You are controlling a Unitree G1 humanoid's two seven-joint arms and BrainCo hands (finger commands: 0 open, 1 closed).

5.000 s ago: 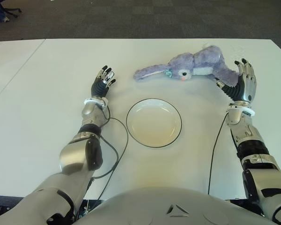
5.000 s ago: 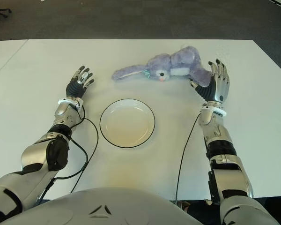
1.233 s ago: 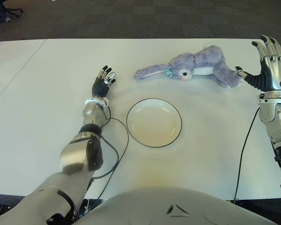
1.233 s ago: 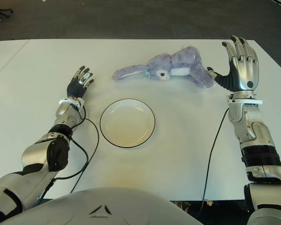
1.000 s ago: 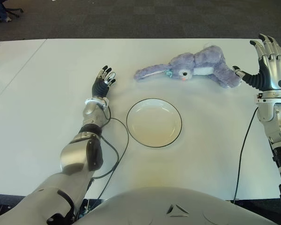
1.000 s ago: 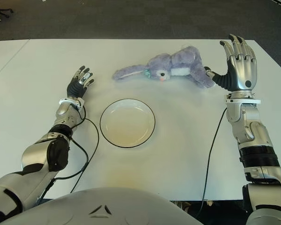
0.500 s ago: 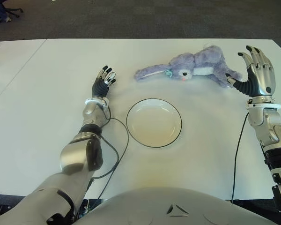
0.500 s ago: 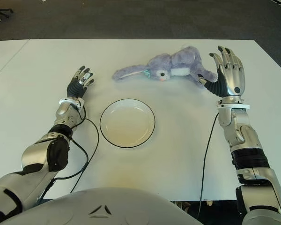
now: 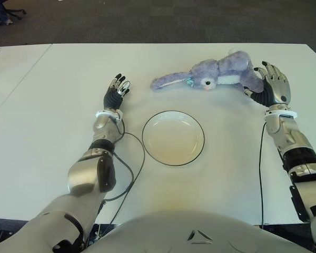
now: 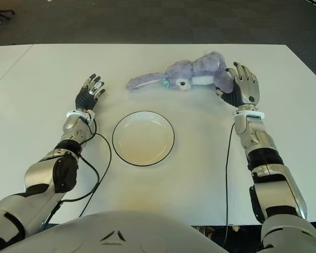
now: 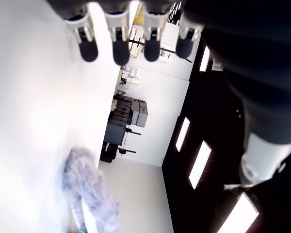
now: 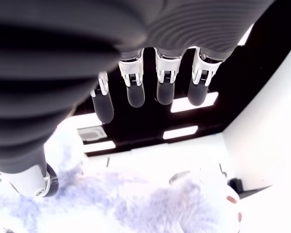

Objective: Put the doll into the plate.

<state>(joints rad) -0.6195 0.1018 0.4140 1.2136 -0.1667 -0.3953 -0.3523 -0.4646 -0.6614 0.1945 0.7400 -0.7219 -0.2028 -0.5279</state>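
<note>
A purple plush rabbit doll [image 9: 216, 74] lies on its side on the white table [image 9: 58, 158], beyond the plate, its long ear stretched to the left. The white plate [image 9: 173, 138] with a dark rim sits at the table's middle and holds nothing. My right hand [image 9: 271, 87] is open at the doll's right end, fingers spread, palm against its hind part; the right wrist view shows the straight fingers [image 12: 166, 90] over purple fur [image 12: 150, 206]. My left hand [image 9: 115, 94] lies open left of the plate, fingers extended.
A black cable [image 9: 132, 166] curls on the table between my left forearm and the plate. Another cable [image 9: 261, 174] runs along my right arm. Dark carpet [image 9: 147, 21] lies beyond the table's far edge. A second table [image 9: 10, 68] adjoins on the left.
My right hand has come down and leftward from a raised position at the table's right edge until it touches the doll's right end. The doll, plate and left hand have not moved.
</note>
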